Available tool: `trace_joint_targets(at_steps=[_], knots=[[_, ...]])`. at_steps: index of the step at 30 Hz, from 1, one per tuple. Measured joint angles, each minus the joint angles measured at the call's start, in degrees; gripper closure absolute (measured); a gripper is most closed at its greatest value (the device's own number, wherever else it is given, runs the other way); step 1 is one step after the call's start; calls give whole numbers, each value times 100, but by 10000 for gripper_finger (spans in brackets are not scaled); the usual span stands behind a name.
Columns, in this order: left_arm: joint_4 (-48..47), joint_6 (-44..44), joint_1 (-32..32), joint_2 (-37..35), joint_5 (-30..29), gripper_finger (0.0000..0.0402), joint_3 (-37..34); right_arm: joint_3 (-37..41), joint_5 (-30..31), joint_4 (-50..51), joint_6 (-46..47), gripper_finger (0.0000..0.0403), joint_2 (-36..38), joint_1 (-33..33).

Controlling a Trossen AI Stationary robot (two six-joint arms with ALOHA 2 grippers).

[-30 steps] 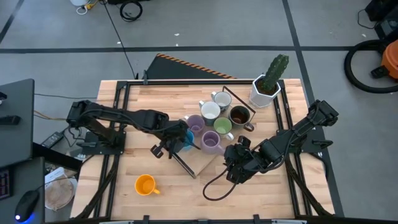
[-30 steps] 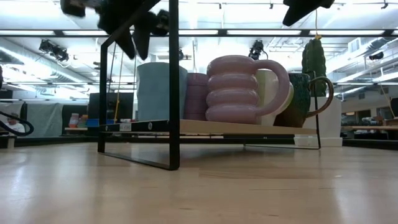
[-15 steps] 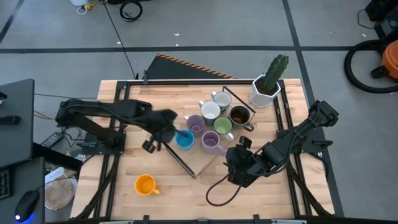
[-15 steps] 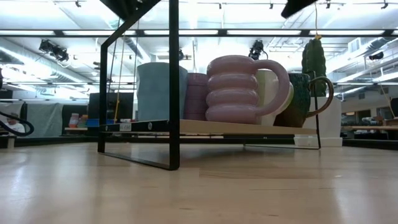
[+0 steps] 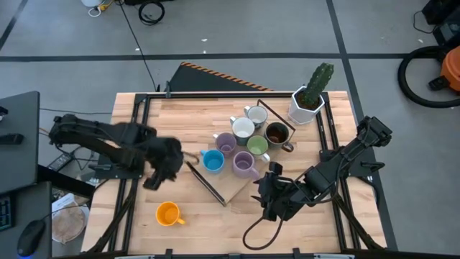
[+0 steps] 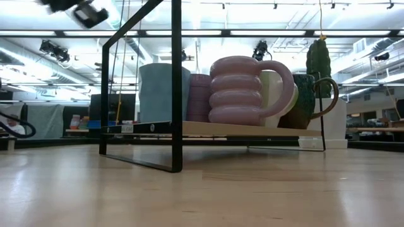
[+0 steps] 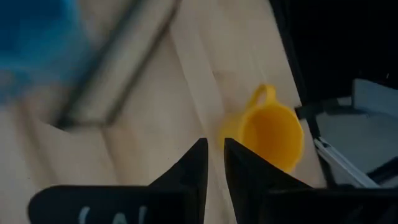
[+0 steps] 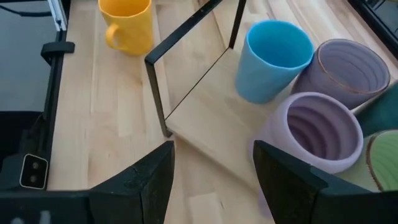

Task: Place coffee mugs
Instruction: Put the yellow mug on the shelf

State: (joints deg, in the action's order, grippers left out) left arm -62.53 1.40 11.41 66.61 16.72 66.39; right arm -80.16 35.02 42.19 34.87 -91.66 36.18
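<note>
Seven mugs stand upright on the wooden board of a black wire rack (image 5: pixel 215 188): blue (image 5: pixel 212 160), two lilac (image 5: pixel 226 143) (image 5: pixel 244 165), two white (image 5: pixel 242 129) (image 5: pixel 256 115), green (image 5: pixel 258 146), dark brown (image 5: pixel 277 133). The orange mug (image 5: pixel 167 214) stands alone on the table near its near edge. My left gripper (image 5: pixel 153 178), shut and holding nothing, hovers left of the rack, with the orange mug (image 7: pixel 270 134) ahead of it. My right gripper (image 5: pixel 267 196) is open and empty, off the rack's near right side, facing the blue mug (image 8: pixel 273 59).
A white faceted pot with a green cactus (image 5: pixel 309 101) stands at the far right corner. The rack's upright black frame (image 6: pixel 175 82) rises over the board's left end. A black cable (image 5: pixel 255 230) loops on the table near the right gripper. Bare wood surrounds the orange mug.
My left gripper has drawn back from the blue mug, moving toward the table's left and near edges and turning toward the orange mug. The blue mug stays standing on the board. My right gripper has shifted slightly toward the near edge.
</note>
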Motion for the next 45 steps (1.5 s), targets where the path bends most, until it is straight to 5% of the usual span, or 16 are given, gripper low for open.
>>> trace_joint_targets(at_steps=[6,17,32,45], knots=[[115,-1511,1306,13,-526,345,-522,0,-12,-58,-39,179,0,-2],[137,-4424,3249,15,-2787,345,-692,0,-33,-98,-141,179,0,-2],[175,-4791,3448,1241,-2734,243,-692,0,-209,-214,-380,179,0,-2],[477,-4678,3447,1889,-2371,263,-692,0,-213,-319,-367,179,0,-2]])
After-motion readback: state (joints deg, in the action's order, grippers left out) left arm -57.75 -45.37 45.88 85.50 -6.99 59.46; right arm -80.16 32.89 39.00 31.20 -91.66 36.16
